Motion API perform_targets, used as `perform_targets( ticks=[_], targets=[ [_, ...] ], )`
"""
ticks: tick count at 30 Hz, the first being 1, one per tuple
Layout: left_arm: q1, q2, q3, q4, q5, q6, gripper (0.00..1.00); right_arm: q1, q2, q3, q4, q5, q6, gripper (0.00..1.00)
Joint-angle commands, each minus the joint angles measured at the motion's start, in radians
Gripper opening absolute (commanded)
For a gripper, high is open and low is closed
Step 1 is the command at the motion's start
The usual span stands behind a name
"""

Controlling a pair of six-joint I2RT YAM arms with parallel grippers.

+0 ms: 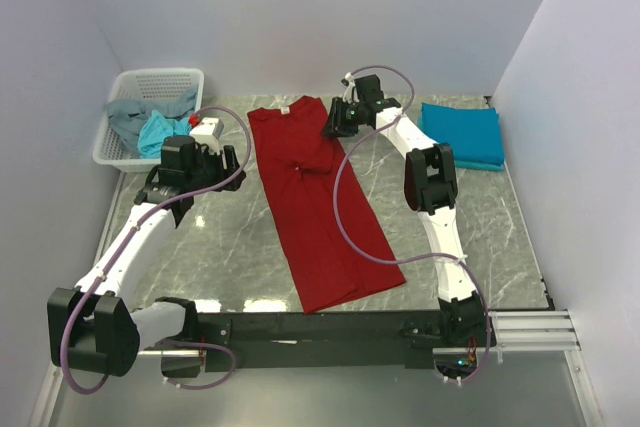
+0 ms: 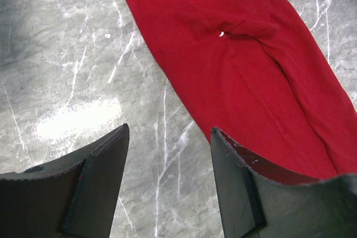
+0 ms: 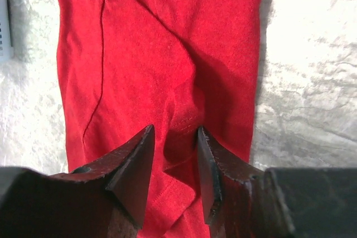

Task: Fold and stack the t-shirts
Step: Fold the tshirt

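Observation:
A dark red t-shirt lies folded lengthwise in a long strip down the middle of the table. My right gripper is low over its far right part. In the right wrist view my right gripper is open, with a raised fold and a stitched hem of the red shirt between its fingers. My left gripper is open and empty over bare table, left of the shirt. In the left wrist view my left gripper has the red shirt ahead and to its right. A folded teal-blue t-shirt lies at the far right.
A white mesh basket stands at the far left corner with a crumpled grey shirt and a light turquoise shirt in it. White walls close in on the left, back and right. The table top is grey marble.

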Motion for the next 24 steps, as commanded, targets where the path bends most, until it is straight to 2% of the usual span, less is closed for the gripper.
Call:
perform_targets(
  ticks=[1,10,24],
  targets=[
    [0.0,0.002,0.042,0.019,0.019,0.016,0.66,0.003,-0.048,0.046,0.013,0.029,-0.013,0.42],
    [0.0,0.007,0.043,0.02,0.025,0.016,0.66,-0.004,-0.099,0.034,0.01,0.121,-0.072,0.16],
    [0.0,0.005,0.043,0.019,0.028,0.016,0.66,0.0,-0.162,0.02,-0.005,0.234,-0.154,0.15]
  ],
)
